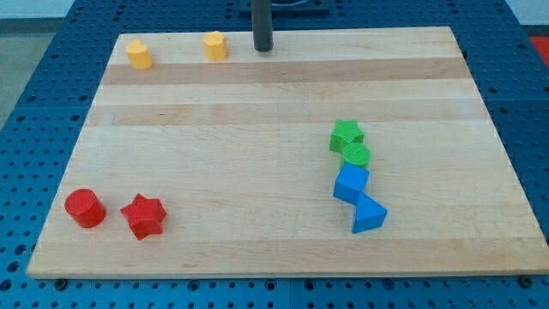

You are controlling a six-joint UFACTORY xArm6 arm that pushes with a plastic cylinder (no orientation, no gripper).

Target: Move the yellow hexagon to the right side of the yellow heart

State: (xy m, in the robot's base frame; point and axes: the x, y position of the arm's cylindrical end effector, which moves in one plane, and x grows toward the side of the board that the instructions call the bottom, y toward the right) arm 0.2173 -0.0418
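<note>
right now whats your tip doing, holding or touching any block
My tip: no claw, holding nothing; it sits at the board's top edge, just right of the yellow hexagon, apart from it, touching no block.

A lab bench: a wooden board lies on a blue perforated table drilled with mounting holes.

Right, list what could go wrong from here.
My tip sits just right of the yellow hexagon, so a leftward push may overshoot and bump the yellow heart. Both lie close to the top edge of the board; an angled push could slide one off.
</note>
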